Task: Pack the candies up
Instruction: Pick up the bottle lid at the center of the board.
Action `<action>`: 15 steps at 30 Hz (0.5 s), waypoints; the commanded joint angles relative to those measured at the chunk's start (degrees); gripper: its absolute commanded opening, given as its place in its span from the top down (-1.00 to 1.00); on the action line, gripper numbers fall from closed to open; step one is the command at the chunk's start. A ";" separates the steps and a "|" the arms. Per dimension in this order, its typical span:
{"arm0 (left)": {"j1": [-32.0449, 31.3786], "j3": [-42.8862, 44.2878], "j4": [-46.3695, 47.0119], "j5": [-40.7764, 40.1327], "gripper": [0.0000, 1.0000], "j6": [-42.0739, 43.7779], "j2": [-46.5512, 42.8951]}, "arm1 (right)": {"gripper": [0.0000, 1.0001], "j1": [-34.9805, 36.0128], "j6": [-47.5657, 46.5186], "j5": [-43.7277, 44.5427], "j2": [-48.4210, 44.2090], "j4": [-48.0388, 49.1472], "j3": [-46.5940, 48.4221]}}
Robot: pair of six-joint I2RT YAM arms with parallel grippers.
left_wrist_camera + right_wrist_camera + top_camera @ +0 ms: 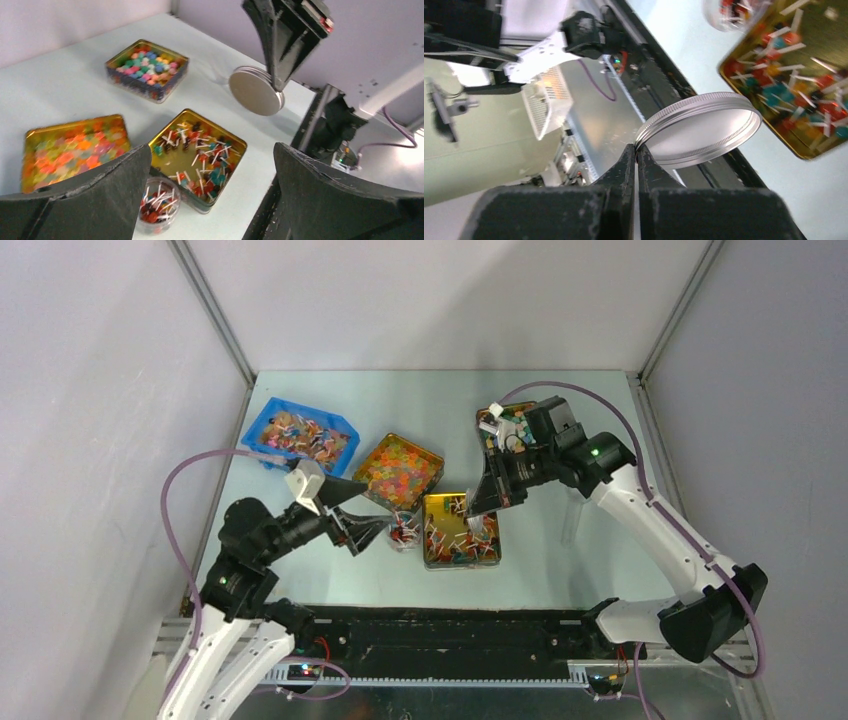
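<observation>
The candies lie loose in a gold tin mid-tabletop, with more in a small clear jar touching it. They look light, hard and prone to scatter, and are probably best pinched at the head, not by the thin stick. The left pincer gapes wide and empty by the jar, while the right pincer is clamped on the rim of a thin metal lid. The pale tabletop looks smooth, with grey walls close around it.
</observation>
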 commanded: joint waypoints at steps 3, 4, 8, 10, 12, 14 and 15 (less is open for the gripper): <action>-2.43 -0.69 11.53 12.56 -0.99 2.73 5.83 | 1.00 1.12 6.62 -14.37 -2.68 13.31 0.29; -4.04 -1.05 13.86 12.21 -0.99 3.43 6.41 | 1.00 1.27 7.25 -16.16 -2.86 14.32 -0.21; -9.82 -1.46 19.91 10.10 -0.99 7.44 9.12 | 1.00 1.77 10.45 -20.18 -3.21 19.02 -1.18; -12.45 -1.29 22.55 9.47 -0.99 8.64 11.14 | 1.00 2.19 11.61 -21.77 -3.29 20.94 -1.67; -14.84 -1.04 24.70 8.89 -1.00 10.06 13.20 | 1.00 2.71 12.45 -22.58 -3.16 22.29 -1.78; -16.85 -0.69 26.62 7.92 -1.00 11.37 14.96 | 1.00 3.41 12.88 -23.55 -2.89 22.81 -1.79; -17.97 -0.66 27.32 7.66 -0.99 11.87 15.90 | 1.00 3.55 13.07 -23.86 -2.72 23.15 -1.82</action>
